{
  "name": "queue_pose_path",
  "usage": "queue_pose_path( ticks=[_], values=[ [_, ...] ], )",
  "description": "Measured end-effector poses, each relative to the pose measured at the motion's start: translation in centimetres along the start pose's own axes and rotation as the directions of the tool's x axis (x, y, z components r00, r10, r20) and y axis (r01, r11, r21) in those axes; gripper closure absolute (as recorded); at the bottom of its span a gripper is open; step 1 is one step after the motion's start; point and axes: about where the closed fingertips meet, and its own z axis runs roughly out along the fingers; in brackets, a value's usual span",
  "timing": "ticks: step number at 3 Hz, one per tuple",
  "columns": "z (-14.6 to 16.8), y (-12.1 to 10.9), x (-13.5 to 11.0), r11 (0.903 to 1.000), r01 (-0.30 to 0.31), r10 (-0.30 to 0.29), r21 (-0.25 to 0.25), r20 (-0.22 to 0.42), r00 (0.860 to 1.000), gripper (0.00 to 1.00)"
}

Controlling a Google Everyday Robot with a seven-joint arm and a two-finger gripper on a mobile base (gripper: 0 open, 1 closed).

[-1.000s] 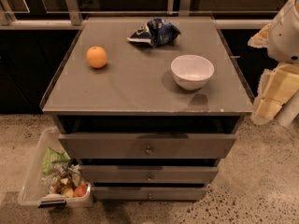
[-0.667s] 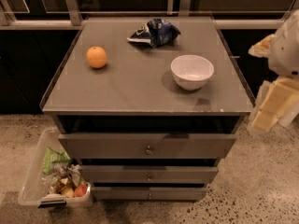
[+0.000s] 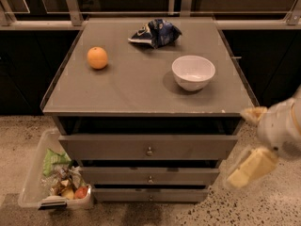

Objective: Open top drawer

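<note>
Grey-brown top drawer (image 3: 108,147) is sitting just under the tabletop (image 3: 136,88), its front standing slightly forward with a dark gap above it and the knob (image 3: 149,150) dead centre. The gripper (image 3: 239,146) is hovering off the cabinet's right front corner, cream fingers (image 3: 254,166) spread apart, gripping nothing. Orange (image 3: 97,58), white bowl (image 3: 193,72) and crumpled bag (image 3: 155,33) are resting on top.

No legible text (gripper (image 3: 244,145) lower right)
</note>
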Motion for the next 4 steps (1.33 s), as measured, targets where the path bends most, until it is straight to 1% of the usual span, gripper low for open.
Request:
queue_pose_path(
  ticks=[1, 2, 3, 4],
  values=[
    [6.4, 3.0, 4.1, 0.9852, -0.130, 0.134, -0.112, 0.032, 0.990, 0.00],
    [12.6, 4.7, 6.1, 0.9586, -0.195, 0.207, -0.208, 0.036, 0.978, 0.00],
    [16.1, 3.1, 5.4, 0.9586, -0.195, 0.211, -0.207, 0.054, 0.976, 0.00],
    [17.0, -1.5, 2.4, 0.9810, -0.148, 0.159, -0.126, 0.087, 0.983, 0.00]
  ],
)
